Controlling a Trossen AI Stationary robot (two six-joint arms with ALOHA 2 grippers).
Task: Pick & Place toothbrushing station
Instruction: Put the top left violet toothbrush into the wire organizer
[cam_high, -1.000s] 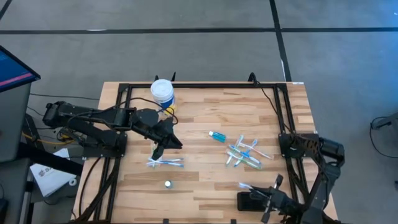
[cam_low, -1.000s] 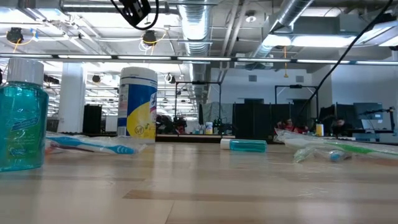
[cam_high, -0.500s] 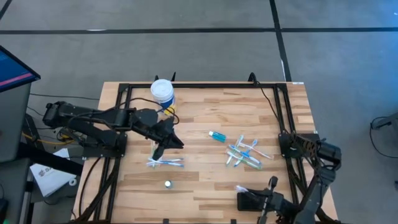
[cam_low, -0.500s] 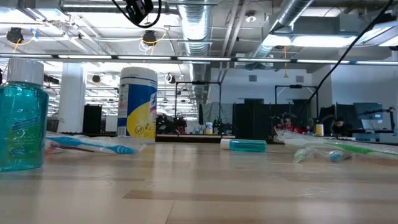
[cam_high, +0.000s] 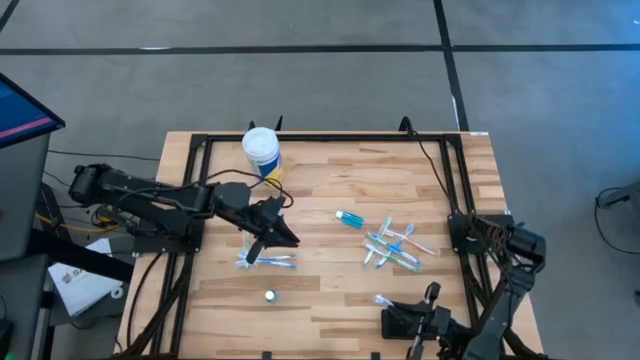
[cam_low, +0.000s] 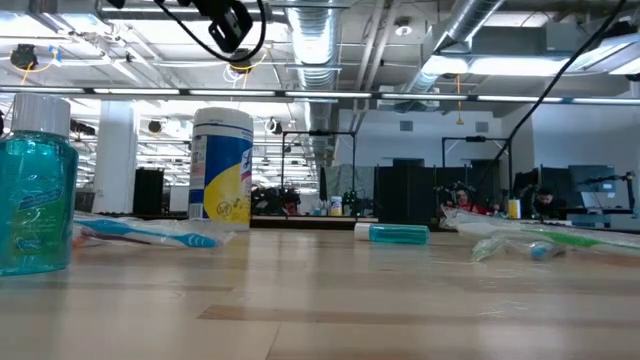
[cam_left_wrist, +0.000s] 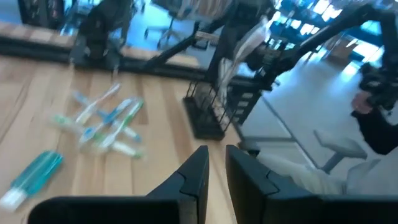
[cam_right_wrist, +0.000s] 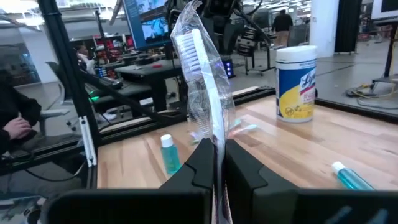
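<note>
Two end effectors here: the right one (cam_high: 430, 300) sits by the tabletop's (cam_high: 330, 180) near right corner, pinched tight on a wrapped toothbrush (cam_right_wrist: 202, 81), right over the black station (cam_high: 400, 323) lying at that near edge. The left one (cam_high: 262, 243) hangs over loose toothbrushes (cam_high: 266, 261) left of centre, fingers barely parted, holding nothing.

It was a large open robotics lab or industrial workspace. The low view showed exposed silver ducts (cam_low: 330, 45) and pipes under a bare ceiling, with rows of dark workstations stretching far back. A wooden bench (cam_high: 330, 190) in a black frame stood on a grey concrete floor (cam_high: 300, 80), and monitors (cam_right_wrist: 149, 25) glowed beyond its edge near a seated person (cam_right_wrist: 15, 134).
</note>
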